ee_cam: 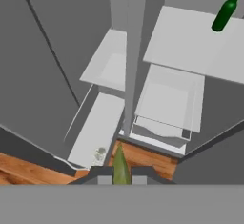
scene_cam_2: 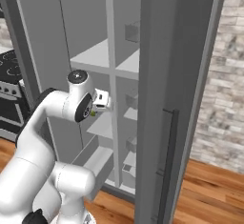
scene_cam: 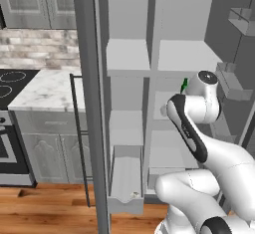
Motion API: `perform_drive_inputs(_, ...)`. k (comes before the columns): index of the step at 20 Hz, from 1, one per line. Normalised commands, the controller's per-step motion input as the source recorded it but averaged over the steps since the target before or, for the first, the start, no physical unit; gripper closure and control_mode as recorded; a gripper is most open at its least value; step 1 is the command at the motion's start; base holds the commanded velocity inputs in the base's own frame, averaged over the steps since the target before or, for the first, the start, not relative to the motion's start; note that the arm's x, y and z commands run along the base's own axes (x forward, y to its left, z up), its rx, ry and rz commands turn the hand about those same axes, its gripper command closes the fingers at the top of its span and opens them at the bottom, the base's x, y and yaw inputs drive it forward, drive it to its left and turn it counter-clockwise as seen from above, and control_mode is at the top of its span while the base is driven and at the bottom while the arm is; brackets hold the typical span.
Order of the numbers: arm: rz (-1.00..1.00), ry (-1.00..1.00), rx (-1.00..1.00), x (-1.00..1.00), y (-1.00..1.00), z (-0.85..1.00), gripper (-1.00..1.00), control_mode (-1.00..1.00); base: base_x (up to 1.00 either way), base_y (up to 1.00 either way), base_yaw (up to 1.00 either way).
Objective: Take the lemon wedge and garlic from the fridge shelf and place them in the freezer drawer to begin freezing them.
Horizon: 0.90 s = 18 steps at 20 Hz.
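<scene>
From the left base view, the freezer drawer (scene_cam: 125,180) stands pulled out low in the fridge, and a small pale lump near its front lip looks like the garlic (scene_cam: 134,194), though it is tiny here. From the right base view, the gripper (scene_cam_2: 101,105) hangs high in front of the shelves, a speck of yellow-green beside it. In the hand view, the fingers are pinched on the lemon wedge (ee_cam: 120,167), with the drawer well below and left.
</scene>
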Motion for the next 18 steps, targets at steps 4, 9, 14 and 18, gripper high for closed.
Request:
perform_drive_inputs(4, 0.00, 0.00, 0.00, 0.00, 0.00, 0.00, 1.00, 1.00, -0.21, -0.04, 0.22)
perform_drive_inputs(9, 0.20, 0.20, -0.02, -0.02, 0.04, -0.08, 1.00, -1.00, 0.00, 0.00, 0.00)
perform_drive_inputs(14, 0.08, 0.34, -0.07, 0.19, 0.41, -0.39, 1.00, -1.00, 0.00, 0.00, 0.00)
perform_drive_inputs(18, 0.05, 0.29, -0.04, 0.09, 0.57, -0.54, 1.00, -1.00, 0.00, 0.00, 0.00)
